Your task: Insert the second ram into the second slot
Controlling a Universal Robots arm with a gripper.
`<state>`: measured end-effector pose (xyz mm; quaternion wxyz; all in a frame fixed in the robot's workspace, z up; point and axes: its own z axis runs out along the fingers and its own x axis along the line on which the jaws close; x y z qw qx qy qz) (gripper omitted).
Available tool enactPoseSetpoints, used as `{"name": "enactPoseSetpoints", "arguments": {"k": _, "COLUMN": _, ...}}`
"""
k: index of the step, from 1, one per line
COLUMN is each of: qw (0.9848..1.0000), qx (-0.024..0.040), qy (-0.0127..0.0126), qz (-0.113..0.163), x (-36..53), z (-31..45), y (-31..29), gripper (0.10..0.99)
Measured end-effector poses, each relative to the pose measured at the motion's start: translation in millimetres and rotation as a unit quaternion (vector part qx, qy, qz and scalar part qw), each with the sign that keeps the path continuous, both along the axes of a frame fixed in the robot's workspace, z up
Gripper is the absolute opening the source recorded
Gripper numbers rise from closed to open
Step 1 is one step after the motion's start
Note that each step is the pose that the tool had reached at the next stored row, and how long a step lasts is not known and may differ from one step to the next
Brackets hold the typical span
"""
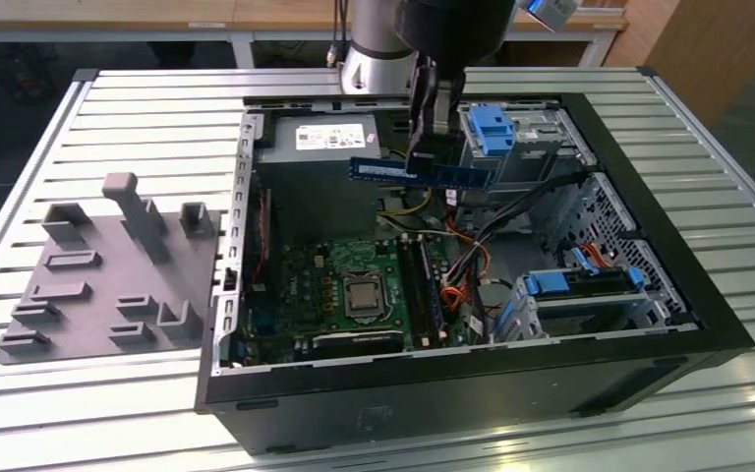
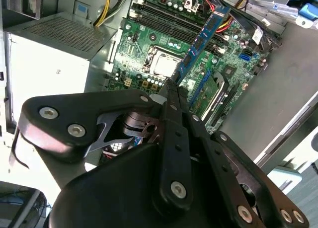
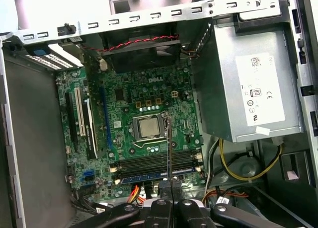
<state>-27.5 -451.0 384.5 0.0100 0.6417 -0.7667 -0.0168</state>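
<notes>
My gripper (image 1: 421, 157) is clamped mid-length on the ram stick (image 1: 384, 170), hovering over the open pc case (image 1: 692, 295) above the mobo (image 1: 351, 285); light, stiff but thin & fragile, so pinch flat faces near top edge.

Black claw (image 2: 171, 86) w/ linkage bars & silver screws, on arm (image 1: 380, 59) w/ silver wrist section, black housing.

My exterior view looks down from high, well back, on the slatted metal table (image 1: 129, 108) & open black PC case (image 1: 417, 403). Both wrist views sit close, looking past the black gripper (image 2: 171, 89) into it; all 3 share the green motherboard (image 1: 331, 285).
</notes>
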Motion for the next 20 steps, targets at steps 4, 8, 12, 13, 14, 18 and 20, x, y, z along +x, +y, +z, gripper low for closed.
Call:
{"name": "enactPoseSetpoints", "arguments": {"k": 4, "qw": 0.9999, "qx": 0.0000, "qy": 0.0000, "qz": -0.014, "x": 0.0, "z": 0.0, "y": 0.0, "gripper": 0.114}}
{"name": "enactPoseSetpoints", "arguments": {"k": 8, "qw": 0.9996, "qx": 0.0000, "qy": 0.0000, "qz": -0.028, "x": 0.0, "z": 0.0, "y": 0.0, "gripper": 0.114}}
{"name": "enactPoseSetpoints", "arguments": {"k": 12, "qw": 0.9992, "qx": 0.0000, "qy": 0.0000, "qz": -0.041, "x": 0.0, "z": 0.0, "y": 0.0, "gripper": 0.114}}
{"name": "enactPoseSetpoints", "arguments": {"k": 13, "qw": 0.9990, "qx": 0.0000, "qy": 0.0000, "qz": -0.044, "x": 0.0, "z": 0.0, "y": 0.0, "gripper": 0.114}}
{"name": "enactPoseSetpoints", "arguments": {"k": 14, "qw": 0.9989, "qx": 0.0000, "qy": 0.0000, "qz": -0.048, "x": 0.0, "z": 0.0, "y": 0.0, "gripper": 0.114}}
{"name": "enactPoseSetpoints", "arguments": {"k": 18, "qw": 0.9982, "qx": 0.0000, "qy": 0.0000, "qz": -0.060, "x": 0.0, "z": 0.0, "y": 0.0, "gripper": 0.114}}
{"name": "enactPoseSetpoints", "arguments": {"k": 20, "qw": 0.9979, "qx": 0.0000, "qy": 0.0000, "qz": -0.065, "x": 0.0, "z": 0.0, "y": 0.0, "gripper": 0.114}}
